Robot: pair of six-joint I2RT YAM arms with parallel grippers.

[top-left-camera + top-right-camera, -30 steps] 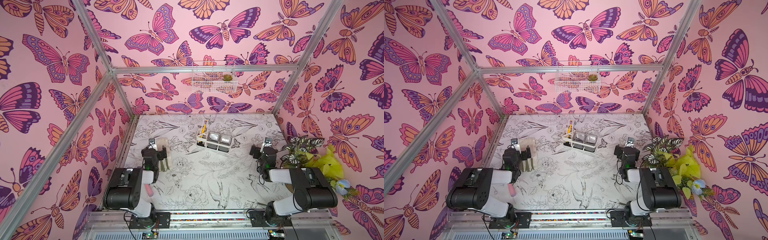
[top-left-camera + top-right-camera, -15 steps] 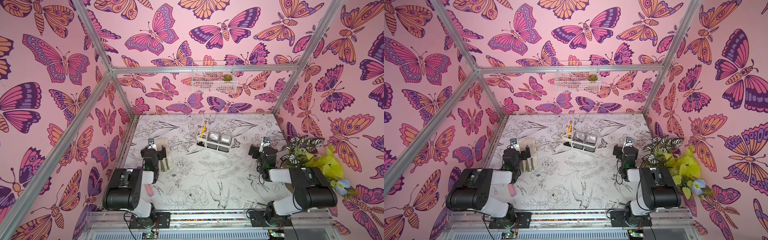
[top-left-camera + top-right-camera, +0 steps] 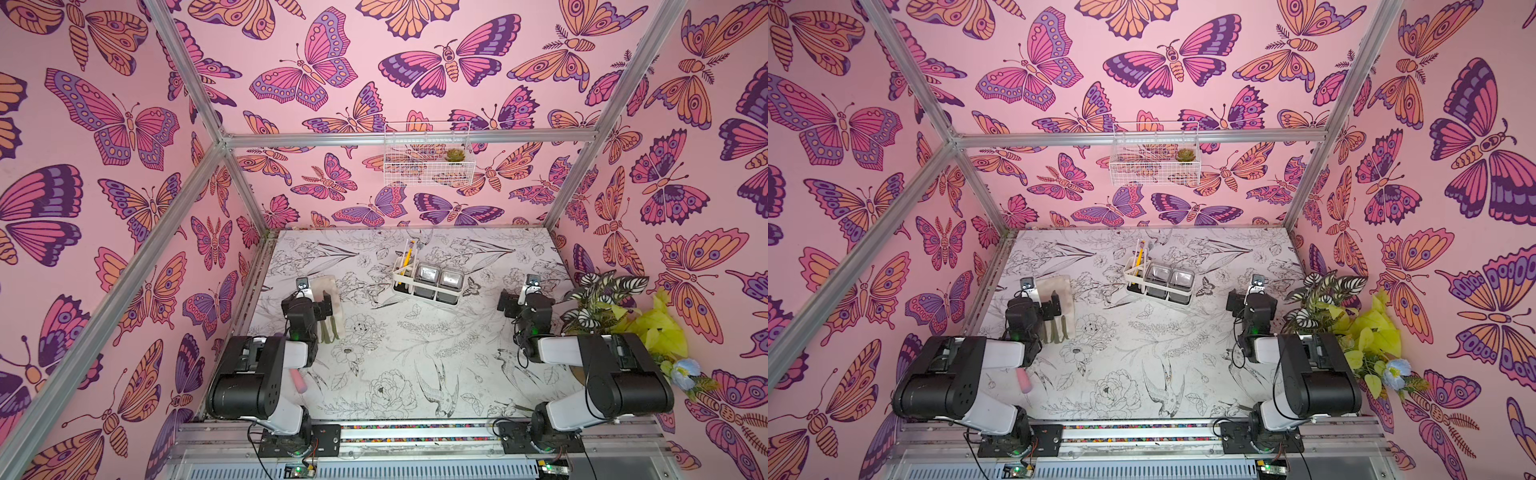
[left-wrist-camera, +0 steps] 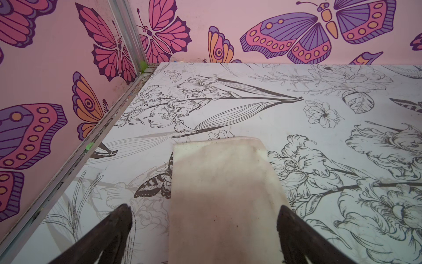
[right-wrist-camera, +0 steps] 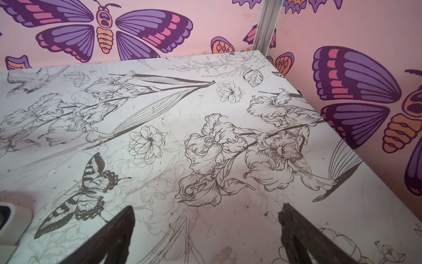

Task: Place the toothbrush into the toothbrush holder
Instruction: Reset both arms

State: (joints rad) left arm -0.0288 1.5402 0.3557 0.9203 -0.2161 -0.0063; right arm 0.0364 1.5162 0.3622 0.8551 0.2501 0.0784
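The bench (image 3: 415, 345) is a smooth, faintly sheened white sheet printed with line-drawn flowers, and the wrist views show it scuffed and smudged. On it a matt off-white cloth (image 4: 219, 194) looks woven and soiled. The toothbrush holder (image 3: 397, 281) looks like smooth white plastic, and its two cups (image 3: 429, 273) are glossy clear-grey. The frame bars (image 3: 395, 139) are brushed bare metal, and the basket (image 3: 424, 179) is white-coated wire.

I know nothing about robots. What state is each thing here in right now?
toothbrush holder: upright on the table.
toothbrush: standing tilted in the slotted end of the toothbrush holder.
left gripper: open, empty, above the cloth pouch.
right gripper: open, empty, above bare table.
cloth pouch: lying flat on the table.
wire basket: hanging at the back wall, a small succulent inside.
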